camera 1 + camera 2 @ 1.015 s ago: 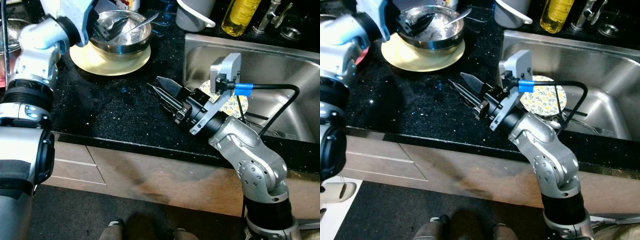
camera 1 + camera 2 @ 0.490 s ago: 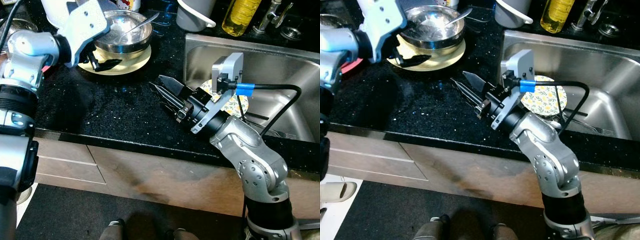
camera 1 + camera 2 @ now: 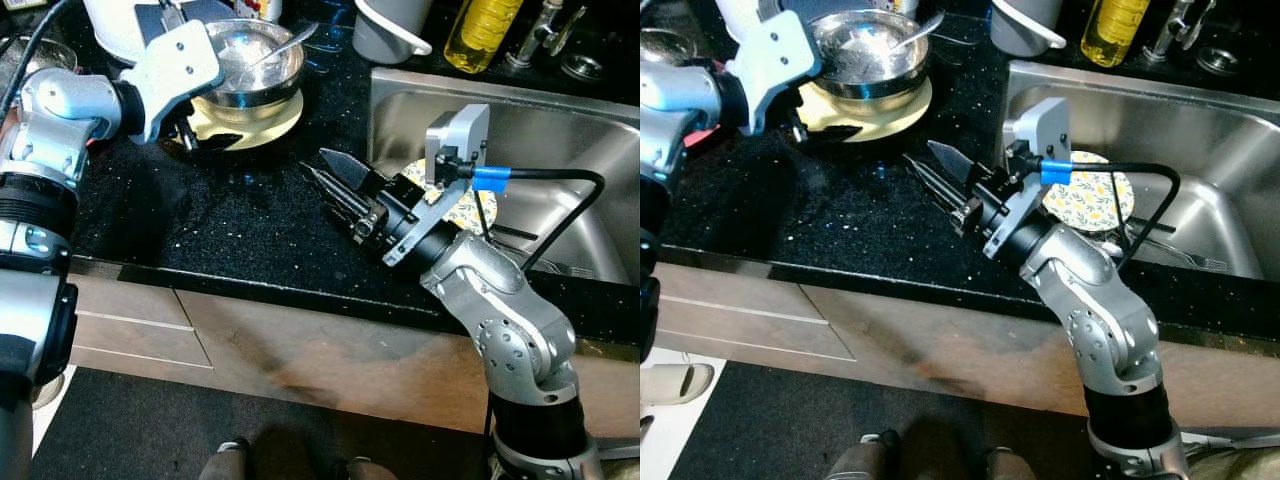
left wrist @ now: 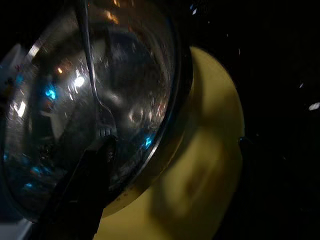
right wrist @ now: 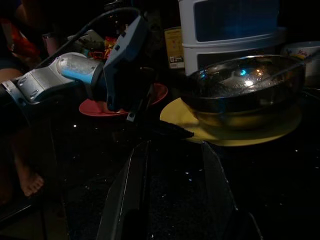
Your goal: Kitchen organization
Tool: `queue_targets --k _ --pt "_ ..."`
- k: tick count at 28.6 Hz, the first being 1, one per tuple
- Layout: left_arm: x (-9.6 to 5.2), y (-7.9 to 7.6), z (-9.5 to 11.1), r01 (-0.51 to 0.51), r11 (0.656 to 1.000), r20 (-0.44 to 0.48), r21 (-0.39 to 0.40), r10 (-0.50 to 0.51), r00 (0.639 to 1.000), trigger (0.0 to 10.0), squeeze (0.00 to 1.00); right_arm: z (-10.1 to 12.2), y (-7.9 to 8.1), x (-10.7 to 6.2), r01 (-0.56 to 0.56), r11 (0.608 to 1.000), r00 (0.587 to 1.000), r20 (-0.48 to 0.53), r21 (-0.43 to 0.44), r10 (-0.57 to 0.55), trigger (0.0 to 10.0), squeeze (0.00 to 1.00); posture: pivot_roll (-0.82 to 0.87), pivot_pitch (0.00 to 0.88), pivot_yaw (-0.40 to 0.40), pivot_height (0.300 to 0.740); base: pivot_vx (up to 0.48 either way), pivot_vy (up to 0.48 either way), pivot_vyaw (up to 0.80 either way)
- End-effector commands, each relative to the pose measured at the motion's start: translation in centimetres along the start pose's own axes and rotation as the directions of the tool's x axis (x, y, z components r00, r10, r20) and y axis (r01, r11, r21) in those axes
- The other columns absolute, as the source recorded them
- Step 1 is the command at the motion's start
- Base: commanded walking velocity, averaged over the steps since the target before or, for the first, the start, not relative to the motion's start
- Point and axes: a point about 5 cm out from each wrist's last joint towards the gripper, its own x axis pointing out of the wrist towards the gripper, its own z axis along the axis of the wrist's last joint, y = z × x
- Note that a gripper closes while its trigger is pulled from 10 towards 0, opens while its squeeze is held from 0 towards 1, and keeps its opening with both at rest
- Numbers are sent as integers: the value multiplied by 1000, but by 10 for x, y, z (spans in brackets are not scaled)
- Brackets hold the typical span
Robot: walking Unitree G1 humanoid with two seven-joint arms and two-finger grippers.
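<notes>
Nearest, at the lower edge of the eye views, two feet (image 3: pixel 285 465) are seen on the dark floor below a wooden cabinet front (image 3: pixel 300 350). Above it, the right pincer (image 3: pixel 330 180) is held low over the black worktop (image 3: pixel 230 230), its two fingers parted and nothing gripped between them. Beside it, a flowered plate (image 3: pixel 1092 192) is seen lying in the steel sink (image 3: pixel 560 150). Further back, the left pincer (image 3: pixel 825 128) is held at the near rim of the yellow plate (image 3: pixel 255 122); one finger is held above that rim, and how far it is parted cannot be told. On the plate a steel bowl (image 3: pixel 258 62) is set, a fork (image 3: pixel 282 48) resting inside. Beyond, a white jug (image 3: pixel 385 30) and an oil bottle (image 3: pixel 482 30) are stood.
</notes>
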Motion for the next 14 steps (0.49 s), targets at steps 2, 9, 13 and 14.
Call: queue_targets --k 2,9,13,14 --pt "1 0 -5 9 1000 -41 7 -8 999 5098 0 1 -2 -4 19 1000 1000 7 -2 -19 10000 0 11 183 -47 740 0 0 0" --pt "-1 3 -5 -7 1000 -42 6 8 999 0 0 1 -3 -5 28 1000 1000 5 -4 -28 10000 0 11 189 -47 740 0 0 0" --pt "-1 5 -3 -13 1000 -38 10 14 999 0 0 1 -3 -5 31 1000 1000 4 -4 -31 10000 0 13 190 -48 740 0 0 0" --pt "-2 6 -2 -15 1000 -36 11 16 999 0 0 1 -4 -5 33 999 999 4 -4 -33 10000 0 14 191 -49 740 0 0 0"
